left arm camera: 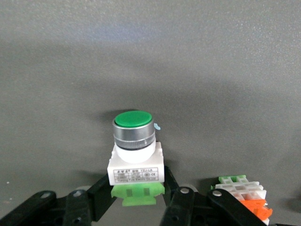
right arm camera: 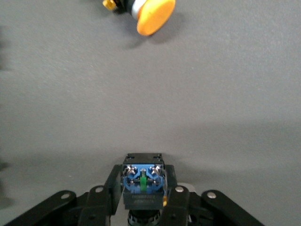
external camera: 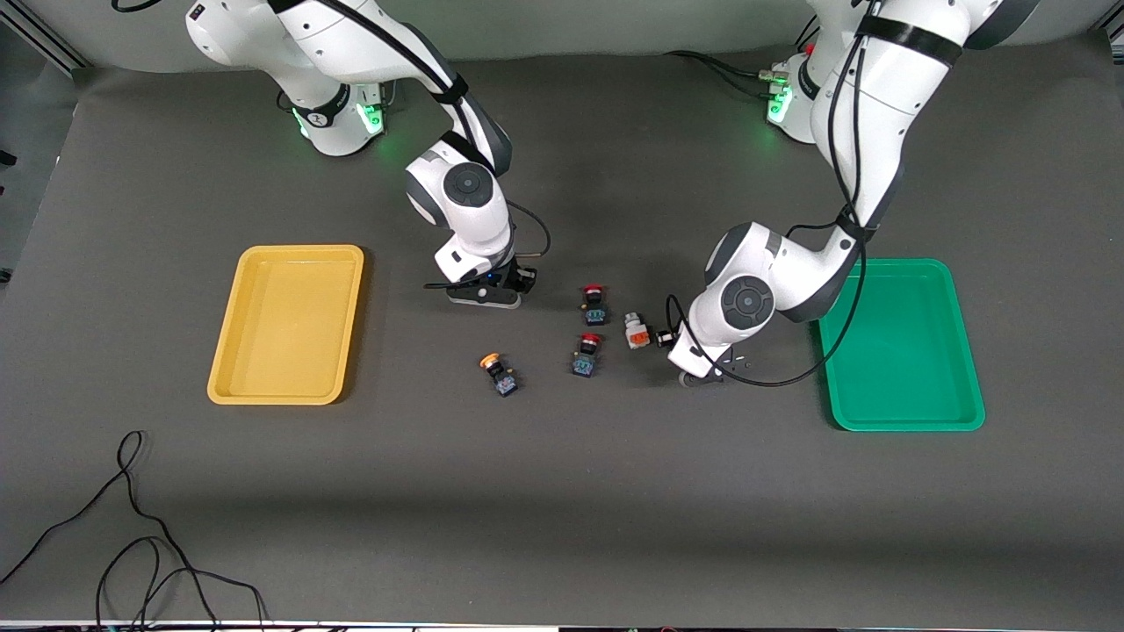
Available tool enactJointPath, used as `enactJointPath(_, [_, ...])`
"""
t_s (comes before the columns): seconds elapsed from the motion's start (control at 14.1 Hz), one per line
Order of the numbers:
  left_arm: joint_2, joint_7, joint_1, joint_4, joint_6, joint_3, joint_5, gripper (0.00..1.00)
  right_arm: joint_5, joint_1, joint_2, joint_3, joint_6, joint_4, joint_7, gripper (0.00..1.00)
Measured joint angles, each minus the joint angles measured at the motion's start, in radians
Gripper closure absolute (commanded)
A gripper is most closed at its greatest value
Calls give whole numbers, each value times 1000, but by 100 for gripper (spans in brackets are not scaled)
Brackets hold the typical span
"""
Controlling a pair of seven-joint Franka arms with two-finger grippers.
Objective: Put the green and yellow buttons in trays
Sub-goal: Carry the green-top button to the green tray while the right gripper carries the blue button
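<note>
Lift calls for steady grips: left gripper (left arm camera: pixel 138 200) clamps green-capped button (left arm camera: pixel 134 160), green tray (external camera: pixel 904 417) at its 3 o'clock; right gripper (right arm camera: pixel 143 197) pinches black-blue button (right arm camera: pixel 143 181), yellow tray (external camera: pixel 285 395) at 9 o'clock

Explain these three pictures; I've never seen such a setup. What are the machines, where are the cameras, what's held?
Two white robot arms work at a dark table. The wide picture looks down from across it; the other two come from wrist cameras. A yellow tray and a green tray lie at the table's ends, with a yellow-capped button, two red-capped buttons and a white-orange block between. The left hand grips a green-capped button; the right hand grips a black-blue button.
</note>
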Motion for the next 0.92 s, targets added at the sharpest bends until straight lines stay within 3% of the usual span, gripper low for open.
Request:
enactJointPath(0.21, [-30, -3, 2, 35, -95, 7, 4, 100, -1, -2, -56, -2, -160, 65, -10, 73])
enactJointPath(0.57, [-198, 7, 22, 202, -517, 17, 13, 100, 20, -7, -205, -65, -590, 284, -98, 73])
enactJointPath(0.71, [-249, 82, 51, 278, -662, 22, 17, 100, 54, -8, -250, -146, -662, 321, -225, 73])
enactJointPath(0.92, [-293, 263, 161, 336, -779, 27, 21, 100, 76, -18, -289, -318, -721, 319, -477, 73])
